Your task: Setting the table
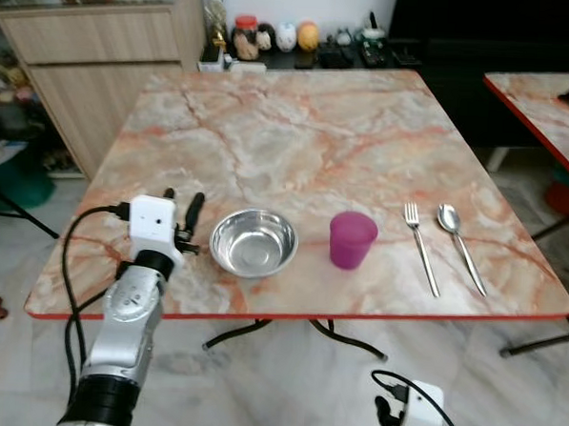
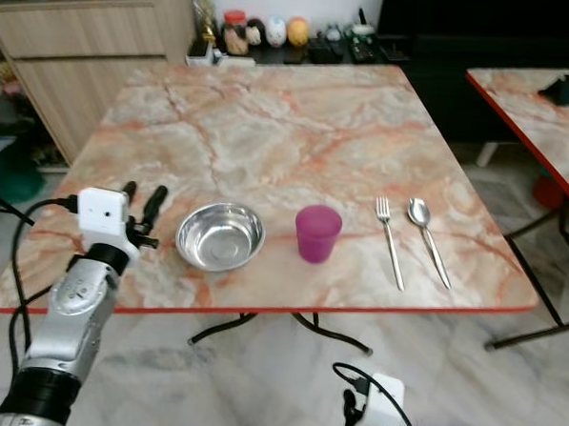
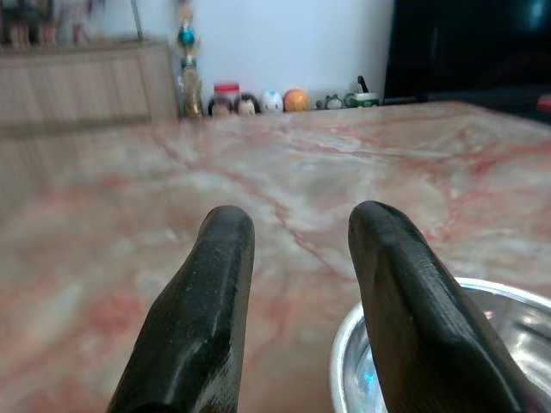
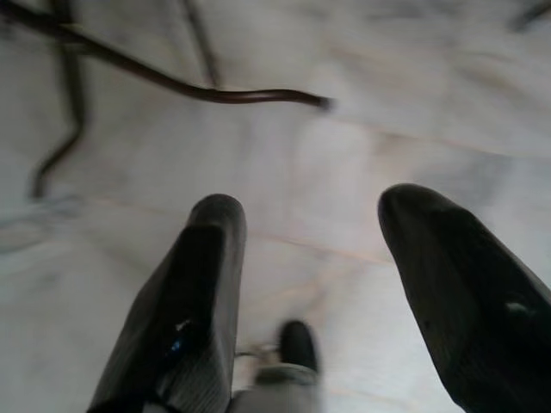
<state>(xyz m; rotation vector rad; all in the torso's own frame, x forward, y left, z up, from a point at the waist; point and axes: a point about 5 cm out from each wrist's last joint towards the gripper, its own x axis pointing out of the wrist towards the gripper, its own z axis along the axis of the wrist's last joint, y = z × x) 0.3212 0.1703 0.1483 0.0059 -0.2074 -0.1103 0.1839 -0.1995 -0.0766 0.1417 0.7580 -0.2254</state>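
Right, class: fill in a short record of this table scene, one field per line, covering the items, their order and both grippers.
table: marble-patterned top, red edge
order, robot's left to right: steel bowl, purple cup, fork, spoon
left gripper: open, beside the bowl, holding nothing
right gripper: open, high over the floor

My left arm (image 1: 126, 329): silver ribbed casing, black cuff below, white boxy wrist camera housing (image 1: 154, 223), black cable (image 1: 72, 259) looping alongside. Left gripper (image 1: 182, 210): two long black fingers. Right arm (image 1: 417, 416): white housing, black cable.
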